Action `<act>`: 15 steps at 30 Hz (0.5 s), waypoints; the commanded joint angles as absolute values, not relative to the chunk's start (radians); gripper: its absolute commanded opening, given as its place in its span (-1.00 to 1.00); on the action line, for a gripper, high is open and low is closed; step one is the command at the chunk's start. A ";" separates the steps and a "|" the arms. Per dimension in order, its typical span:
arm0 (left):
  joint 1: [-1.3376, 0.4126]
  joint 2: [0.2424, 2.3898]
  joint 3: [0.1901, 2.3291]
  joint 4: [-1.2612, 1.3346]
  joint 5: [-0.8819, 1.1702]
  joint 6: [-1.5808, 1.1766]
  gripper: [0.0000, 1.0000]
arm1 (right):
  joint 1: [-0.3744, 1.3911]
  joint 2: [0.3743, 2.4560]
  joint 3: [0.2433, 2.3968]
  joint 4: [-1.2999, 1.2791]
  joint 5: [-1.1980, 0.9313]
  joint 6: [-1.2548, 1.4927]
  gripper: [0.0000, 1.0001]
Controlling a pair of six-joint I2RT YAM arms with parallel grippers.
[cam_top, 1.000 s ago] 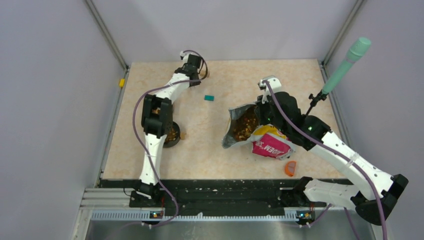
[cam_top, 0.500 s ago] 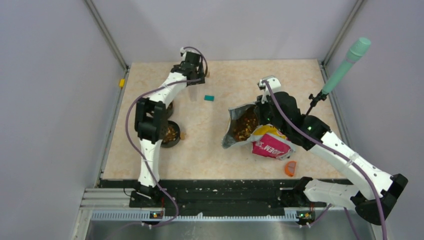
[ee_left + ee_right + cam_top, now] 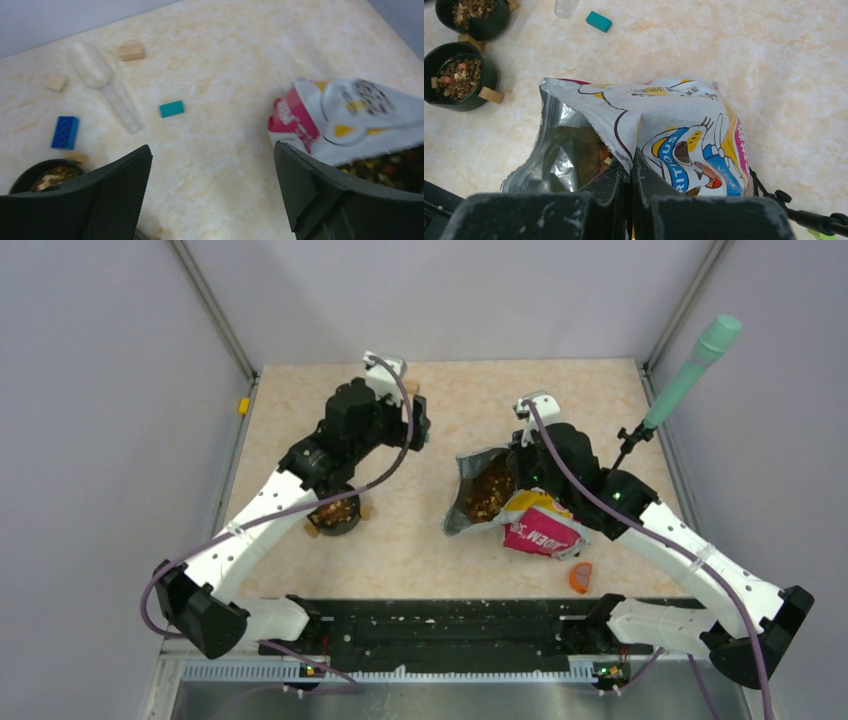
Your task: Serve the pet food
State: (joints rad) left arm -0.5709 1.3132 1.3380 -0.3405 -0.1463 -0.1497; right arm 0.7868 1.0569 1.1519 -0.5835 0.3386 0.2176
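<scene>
1. right gripper [image 3: 631,172] clenched on the open rim of the bag [image 3: 684,125]; its own fingers hide the exact pinch point.
2. left gripper [image 3: 210,165] spread wide, nothing in it, hangs above the table [image 3: 225,65].
3. pet food [image 3: 488,490] shows in the bag mouth from the top view; in the right wrist view it is mostly in shadow.
4. more pet food in the near bowl [image 3: 469,104] and the far bowl [image 3: 484,34], the latter cut off by the frame edge.
5. top view: the left arm covers 1 bowl and the clear scoop [image 3: 100,80].
</scene>
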 commanded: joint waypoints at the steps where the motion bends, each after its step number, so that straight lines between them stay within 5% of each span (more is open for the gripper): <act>1: -0.677 1.278 1.261 -0.279 -0.010 -0.091 0.88 | 0.787 1.032 1.189 -0.451 0.348 0.212 -1.00; 15: -0.817 1.405 1.210 -0.155 0.112 -0.092 0.83 | 0.788 0.982 1.198 -0.509 0.411 0.215 -1.00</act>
